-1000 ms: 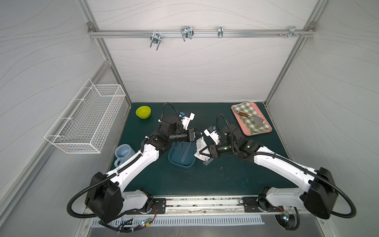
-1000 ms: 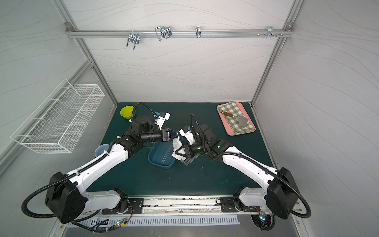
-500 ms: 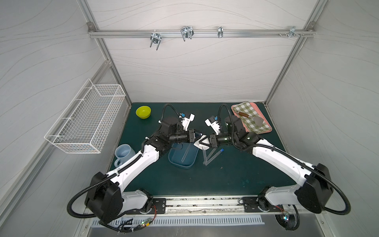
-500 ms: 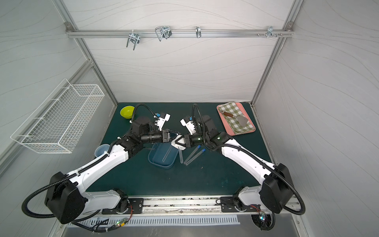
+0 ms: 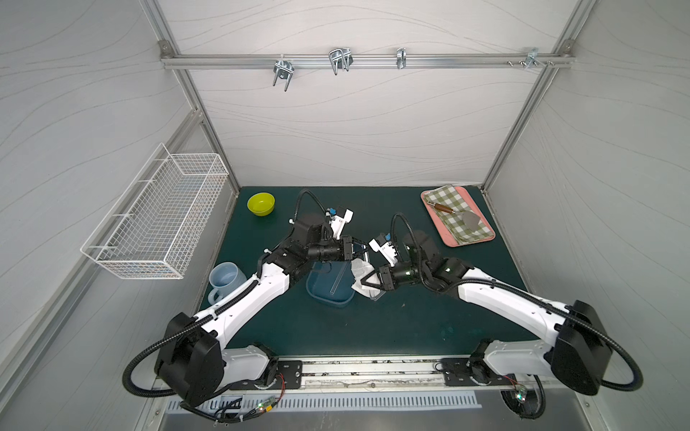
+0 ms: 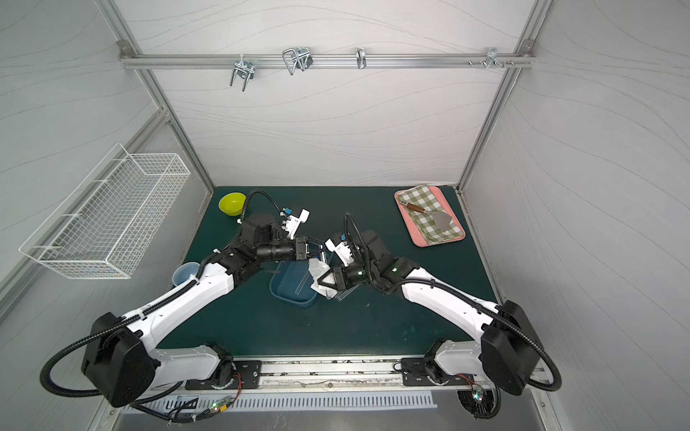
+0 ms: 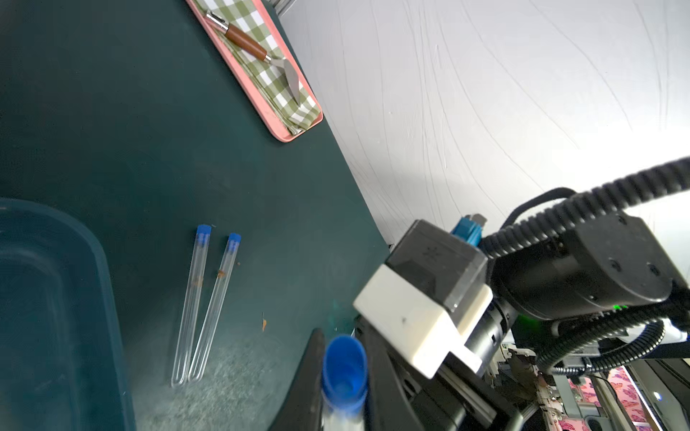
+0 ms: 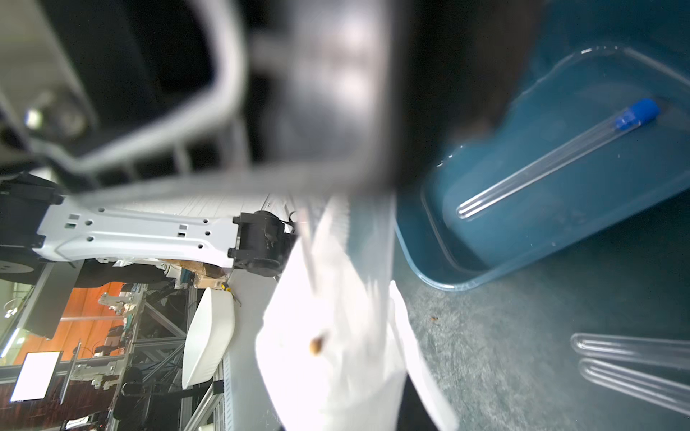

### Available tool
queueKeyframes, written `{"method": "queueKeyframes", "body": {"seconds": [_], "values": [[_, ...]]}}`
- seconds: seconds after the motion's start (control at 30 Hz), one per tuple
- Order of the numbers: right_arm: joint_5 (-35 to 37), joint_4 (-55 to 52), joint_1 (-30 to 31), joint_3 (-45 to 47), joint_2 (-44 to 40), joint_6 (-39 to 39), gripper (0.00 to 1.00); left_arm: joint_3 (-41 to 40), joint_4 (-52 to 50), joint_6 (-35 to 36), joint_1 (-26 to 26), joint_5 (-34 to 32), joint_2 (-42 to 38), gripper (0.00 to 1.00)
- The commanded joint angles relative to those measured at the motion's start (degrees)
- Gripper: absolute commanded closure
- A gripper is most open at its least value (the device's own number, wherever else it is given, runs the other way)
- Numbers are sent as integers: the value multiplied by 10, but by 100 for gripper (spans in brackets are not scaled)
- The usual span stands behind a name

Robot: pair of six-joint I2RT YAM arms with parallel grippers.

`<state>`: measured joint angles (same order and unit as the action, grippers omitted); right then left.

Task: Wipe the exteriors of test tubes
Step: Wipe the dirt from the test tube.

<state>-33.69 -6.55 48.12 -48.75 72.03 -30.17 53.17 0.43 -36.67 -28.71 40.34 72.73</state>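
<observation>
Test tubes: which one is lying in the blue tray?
The lone test tube lying inside the blue tray. Two other tubes lie on the mat, and the left end effector grips a fourth tube.

Both top views look steeply down from high over the whole table (image 5: 410,328); the wrist cameras sit close (right one blurry), sharing the blue tray (image 7: 56,298) and two test tubes (image 7: 191,306).

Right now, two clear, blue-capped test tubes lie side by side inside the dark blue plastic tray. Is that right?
Not quite. The two clear, blue-capped test tubes lie side by side on the dark green mat, outside the dark blue plastic tray. The left wrist view shows it.
</observation>
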Motion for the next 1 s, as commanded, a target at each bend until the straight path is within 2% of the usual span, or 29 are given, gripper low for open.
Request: {"method": "queueKeyframes", "body": {"seconds": [0.0, 0.53, 0.8, 0.97], "values": [[9, 1, 19, 27, -27, -26, 79, 17, 32, 6, 19, -2, -5, 90], [33, -38, 11, 68, -87, -36, 79, 17, 28, 15, 50, 19, -13, 89], [-24, -47, -95, 52, -140, -27, 80, 21, 29, 40, 56, 75, -16, 89], [-46, -83, -164, 29, -145, -11, 81, 25, 12, 53, 66, 81, -14, 88]]}}
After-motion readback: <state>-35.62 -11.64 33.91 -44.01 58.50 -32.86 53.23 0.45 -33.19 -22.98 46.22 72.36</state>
